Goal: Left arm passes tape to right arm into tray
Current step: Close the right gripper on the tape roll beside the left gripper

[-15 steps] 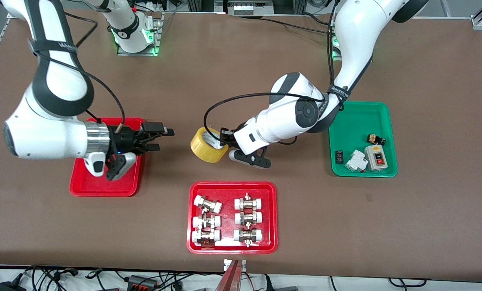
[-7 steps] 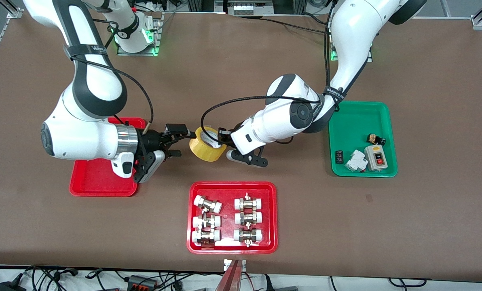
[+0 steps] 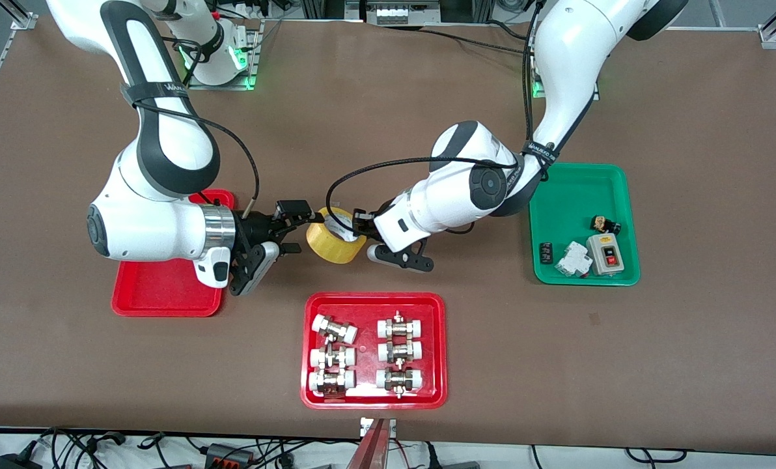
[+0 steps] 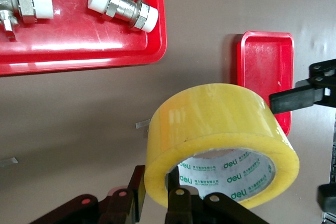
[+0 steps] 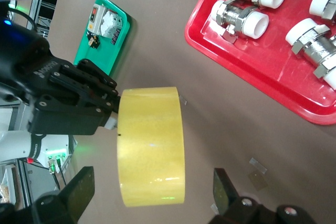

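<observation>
Tape: the yellow roll [image 3: 336,236] is up in the air over the bare surface [image 3: 388,130], clamped by its wall in the left end effector [image 3: 360,225].
Left end effector: clenched on the tape, one finger through the hole, one outside.
Right end effector: the right end effector [image 3: 295,228] is spread wide, its fingers either side of the roll's free edge; no contact that I can make out.
Tray: the plain red tray [image 3: 166,296] lies under the right arm's wrist, nothing visible in it.
Done: tape lifted and presented to the right arm.
Left: right end effector must close, left must release, then the tape goes into the tray.
Stage: handover about to happen, roughly midway.
</observation>
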Motion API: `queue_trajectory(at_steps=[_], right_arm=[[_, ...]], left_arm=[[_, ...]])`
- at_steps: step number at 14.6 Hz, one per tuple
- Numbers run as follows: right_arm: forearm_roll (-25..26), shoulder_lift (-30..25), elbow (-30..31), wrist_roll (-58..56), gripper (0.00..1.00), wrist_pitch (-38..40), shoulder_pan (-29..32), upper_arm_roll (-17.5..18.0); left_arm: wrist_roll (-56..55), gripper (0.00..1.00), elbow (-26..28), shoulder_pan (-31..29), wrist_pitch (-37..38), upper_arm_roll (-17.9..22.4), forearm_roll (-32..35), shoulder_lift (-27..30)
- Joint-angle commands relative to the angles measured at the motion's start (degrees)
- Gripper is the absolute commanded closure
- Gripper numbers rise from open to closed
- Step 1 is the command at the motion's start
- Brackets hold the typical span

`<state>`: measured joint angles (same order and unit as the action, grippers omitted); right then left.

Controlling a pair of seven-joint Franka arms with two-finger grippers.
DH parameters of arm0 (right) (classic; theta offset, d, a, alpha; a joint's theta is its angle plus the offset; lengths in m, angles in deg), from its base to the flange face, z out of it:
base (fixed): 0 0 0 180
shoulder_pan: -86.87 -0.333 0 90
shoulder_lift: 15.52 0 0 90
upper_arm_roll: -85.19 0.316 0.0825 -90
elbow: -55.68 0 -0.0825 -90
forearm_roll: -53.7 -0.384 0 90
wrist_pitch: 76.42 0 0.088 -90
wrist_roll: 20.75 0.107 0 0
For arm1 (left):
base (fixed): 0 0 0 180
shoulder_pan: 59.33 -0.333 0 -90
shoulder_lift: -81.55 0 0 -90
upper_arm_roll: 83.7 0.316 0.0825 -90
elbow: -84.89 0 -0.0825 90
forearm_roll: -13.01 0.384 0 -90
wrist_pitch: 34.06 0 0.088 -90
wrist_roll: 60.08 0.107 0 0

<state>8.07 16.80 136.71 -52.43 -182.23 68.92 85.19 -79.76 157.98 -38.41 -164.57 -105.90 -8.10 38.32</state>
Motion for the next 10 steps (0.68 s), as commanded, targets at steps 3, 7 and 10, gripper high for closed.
queue_trajectory(at_steps=[3, 7, 10], right_arm=[[-1.04, 1.25, -1.14, -1.1, 0.0, -2.98, -1.81, -0.08], [-1.04, 1.52, -1.05, -1.19, 0.0, -3.34, -1.91, -0.08], [-1.04, 1.52, -0.96, -1.19, 0.0, -3.26, -2.43, 0.0]], left_arm=[[0.16, 0.99, -1.64, 0.18, 0.08, 0.13, -0.34, -0.28], [0.16, 0.99, -1.56, 0.18, 0.08, 0.05, -0.34, -0.36], [0.16, 0.99, -1.64, 0.18, 0.08, 0.05, -0.34, -0.28]])
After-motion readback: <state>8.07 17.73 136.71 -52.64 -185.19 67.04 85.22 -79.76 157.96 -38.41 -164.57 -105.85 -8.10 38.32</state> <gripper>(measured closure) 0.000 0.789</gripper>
